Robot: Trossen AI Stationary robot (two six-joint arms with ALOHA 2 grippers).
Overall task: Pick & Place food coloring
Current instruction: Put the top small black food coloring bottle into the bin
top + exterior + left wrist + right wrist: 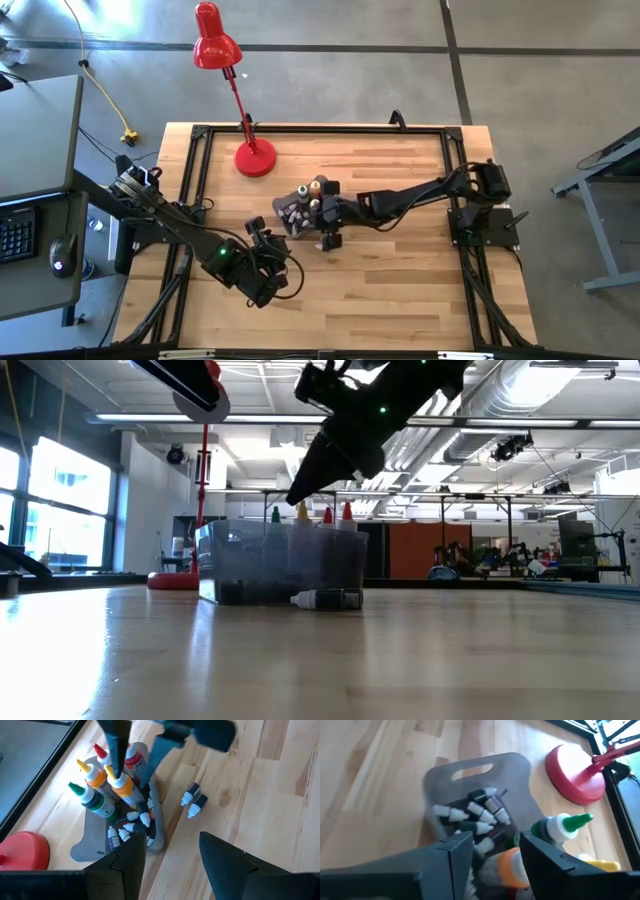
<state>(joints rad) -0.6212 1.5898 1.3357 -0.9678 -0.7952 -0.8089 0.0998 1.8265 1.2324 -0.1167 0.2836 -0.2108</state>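
Note:
A grey translucent bin (87, 845) stands mid-table and holds the food coloring. Tall bottles (107, 785) with red, yellow and green caps stand upright in it. Small dark bottles with white caps (480, 812) lie on its floor. Two more small dark bottles (193, 801) lie on their sides on the wood just beside the bin (290, 215), on the near side. My right gripper (137, 755) hangs open over the bin's tall bottles, with nothing between its fingers (495, 845). My left gripper (172, 845) waits open and bare, nearer the table's front left (272, 252).
A red desk lamp stands with its base (255, 158) at the table's far left, close behind the bin. A black frame (320, 128) runs around the tabletop. Bare wood lies toward the near and right sides (400, 290).

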